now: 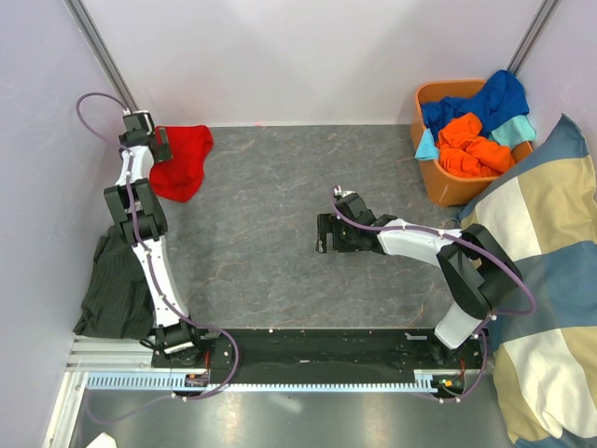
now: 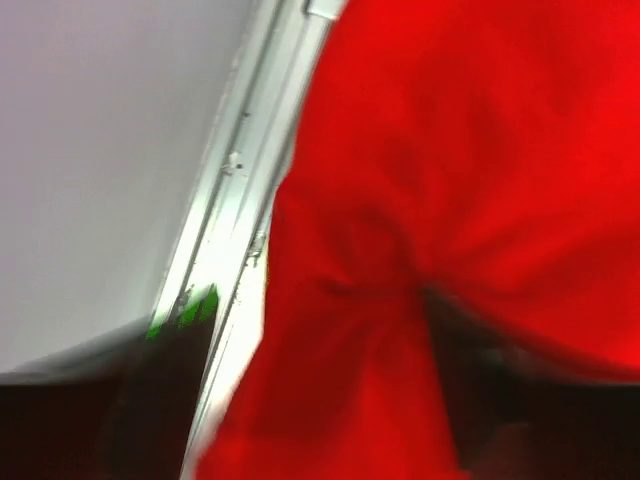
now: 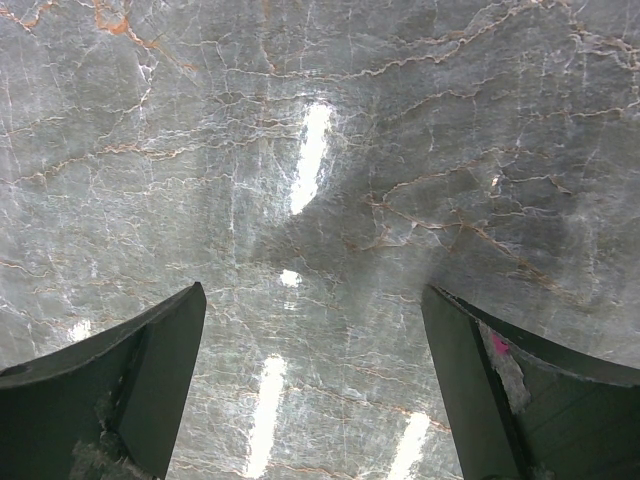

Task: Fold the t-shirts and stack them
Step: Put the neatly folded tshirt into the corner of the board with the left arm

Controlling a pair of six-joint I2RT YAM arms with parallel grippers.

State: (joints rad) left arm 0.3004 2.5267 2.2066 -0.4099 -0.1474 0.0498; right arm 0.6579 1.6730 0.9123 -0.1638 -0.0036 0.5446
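Robot lab test cell, plain white partition walls (image 1: pixel 308 56), aluminium frame posts (image 1: pixel 97 47), grey marbled tabletop (image 1: pixel 270 224)

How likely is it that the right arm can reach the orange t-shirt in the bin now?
Probably yes: the right gripper is open and empty over bare table, the orange t-shirt lies atop the bin, nothing between them.

Left pincer (image 1: pixel 162 147) stretched far forward, jaws seemingly blurred; right pincer (image 3: pixel 312 292) spread wide.
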